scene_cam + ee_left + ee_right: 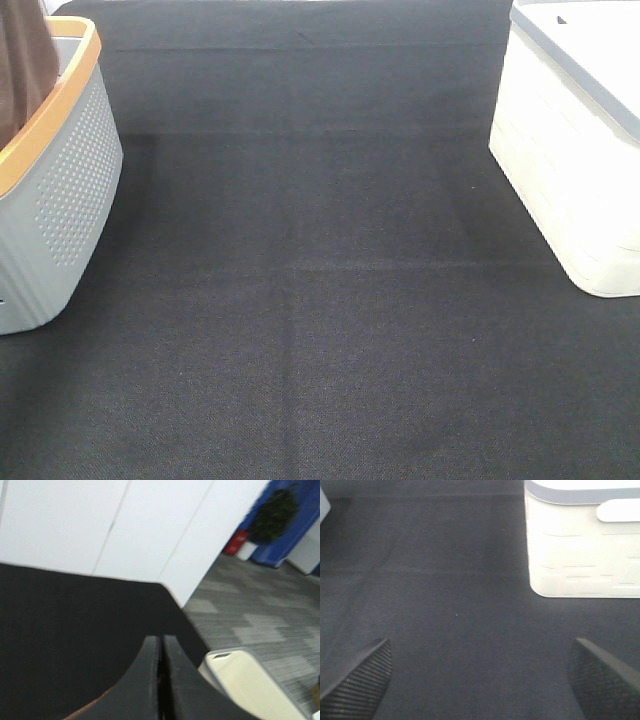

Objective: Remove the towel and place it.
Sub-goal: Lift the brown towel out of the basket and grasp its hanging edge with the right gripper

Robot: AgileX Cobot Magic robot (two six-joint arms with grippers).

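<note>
Left jaws pinched shut on the towel (22,60), hanging above the grey basket (60,200) at upper left; right jaws spread wide over the tabletop (320,300).

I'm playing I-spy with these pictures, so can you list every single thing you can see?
towel: one, rust-brown, hanging at the basket's mouth, far left.
basket: one, grey with little holes and an orange rim, left side of the table.
box: one, cream with a grey lid, right side of the table.
table cover: one, black, under the basket and box.
plant: one, dark green and blurry, in the room beyond the table.
left tool: one, black, shut, seemingly on the towel.
right tool: one, black, open, above the table cover.
</note>
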